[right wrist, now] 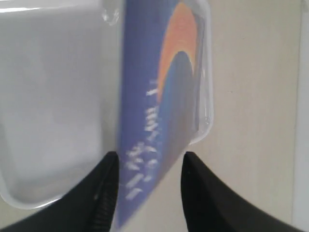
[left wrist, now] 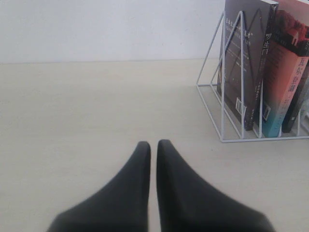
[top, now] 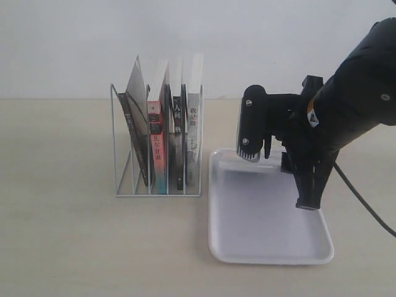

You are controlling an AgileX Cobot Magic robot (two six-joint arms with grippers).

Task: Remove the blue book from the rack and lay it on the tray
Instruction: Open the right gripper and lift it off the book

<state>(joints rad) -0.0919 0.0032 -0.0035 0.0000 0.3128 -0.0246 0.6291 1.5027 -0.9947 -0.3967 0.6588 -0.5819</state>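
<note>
The blue book [right wrist: 154, 106], with its orange crescent and white title, shows blurred in the right wrist view, tilted over the white tray [right wrist: 48, 96]. My right gripper [right wrist: 149, 159] is open. The book rests against one finger [right wrist: 104, 193] and a clear gap separates it from the other. In the exterior view the right gripper [top: 278, 170] hangs over the far end of the tray [top: 266, 235], and I cannot make out the book there. The white wire rack [top: 158, 148] stands left of the tray. My left gripper [left wrist: 153, 144] is shut and empty, low over the bare table.
Several books stay upright in the rack [left wrist: 227, 111]: a dark one [left wrist: 244, 63], a red-and-teal-spined one [left wrist: 285, 72], a black-spined one [top: 177, 142] and a pale one [top: 193, 124]. The right arm's cable [top: 365, 204] trails past the tray's right side.
</note>
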